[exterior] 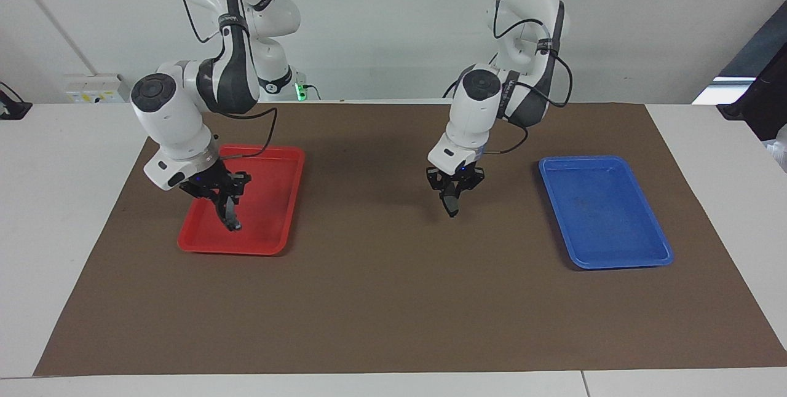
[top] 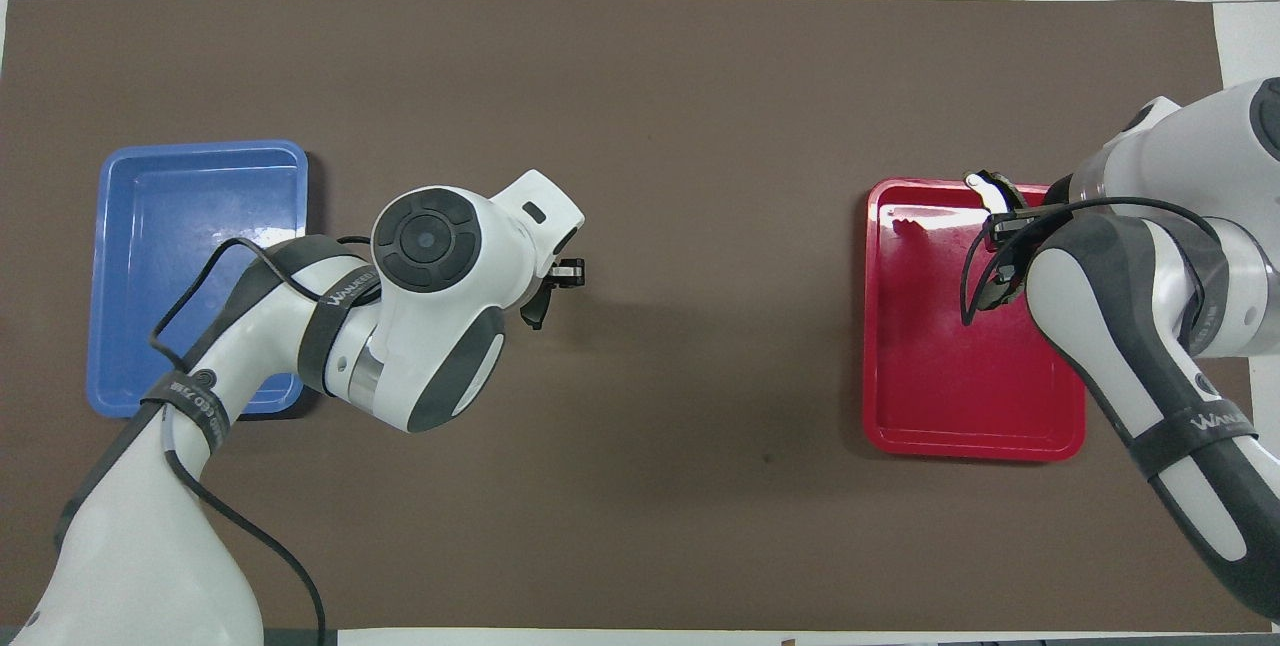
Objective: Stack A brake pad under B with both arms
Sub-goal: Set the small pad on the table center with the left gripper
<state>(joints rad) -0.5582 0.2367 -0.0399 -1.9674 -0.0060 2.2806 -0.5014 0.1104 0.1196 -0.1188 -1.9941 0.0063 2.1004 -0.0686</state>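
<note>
The right gripper (exterior: 229, 216), at the left of the facing view, hangs over the red tray (exterior: 280, 243) with its wrist bent down and its fingers pinching a dark pad (exterior: 231, 220), edge down; which of the two pads it is I cannot tell. The left gripper (exterior: 453, 200), at the centre of that view, hangs over the bare brown mat (exterior: 393, 311), its fingers closed on another dark pad (exterior: 452, 204), also hard to identify. The blue tray (exterior: 658, 259) lies at the right of the frame, well apart from both grippers. Wide open mat lies between the trays and across the lower half of the frame. In the overhead view the arms' wrists hide most of both grippers (top: 555, 288) (top: 1000, 216) and pads.
</note>
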